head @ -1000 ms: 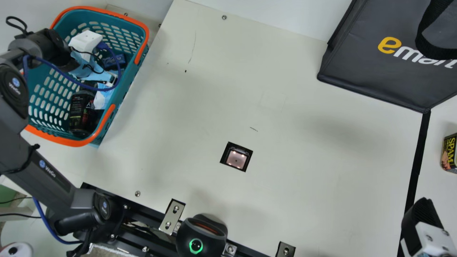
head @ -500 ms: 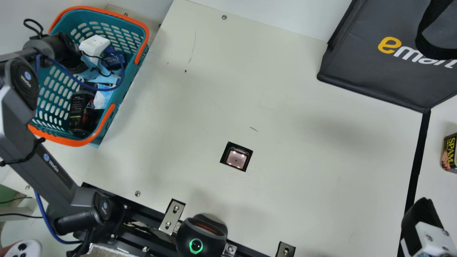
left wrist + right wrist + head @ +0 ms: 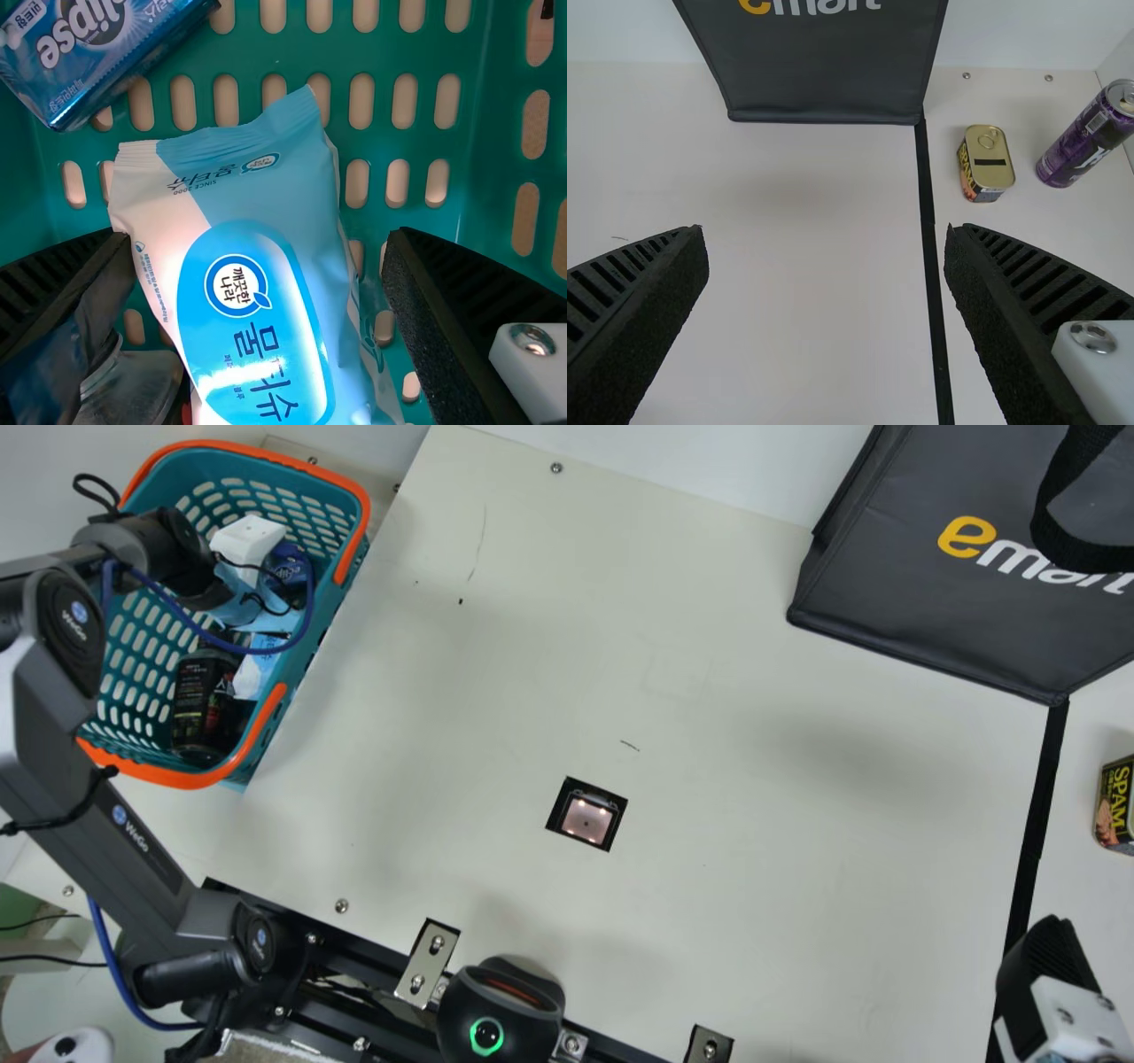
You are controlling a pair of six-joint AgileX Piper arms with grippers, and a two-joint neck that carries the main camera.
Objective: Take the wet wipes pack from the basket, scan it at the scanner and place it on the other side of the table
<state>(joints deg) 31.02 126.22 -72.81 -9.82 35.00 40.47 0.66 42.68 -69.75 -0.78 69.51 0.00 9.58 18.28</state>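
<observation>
Pack (image 3: 257, 292) lies between the parted fingers of the left claw (image 3: 257, 237), inside the basket (image 3: 390, 53), in the left wrist view; likely soft, slick, fairly heavy, best squeezed across its middle. Main view adds the scanner (image 3: 586, 821), well apart from that claw. Right wrist view: right claw (image 3: 825, 235) spread, a tin (image 3: 986, 166) beyond it.

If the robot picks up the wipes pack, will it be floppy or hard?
The wipes pack will probably be squishy, because its wrapper looks thin and wrinkly, especially near the sealed end. It might be a bit slippery too, since the wrapper shines. I don't think it would roll much, as it's shaped like a little pillow.
</observation>
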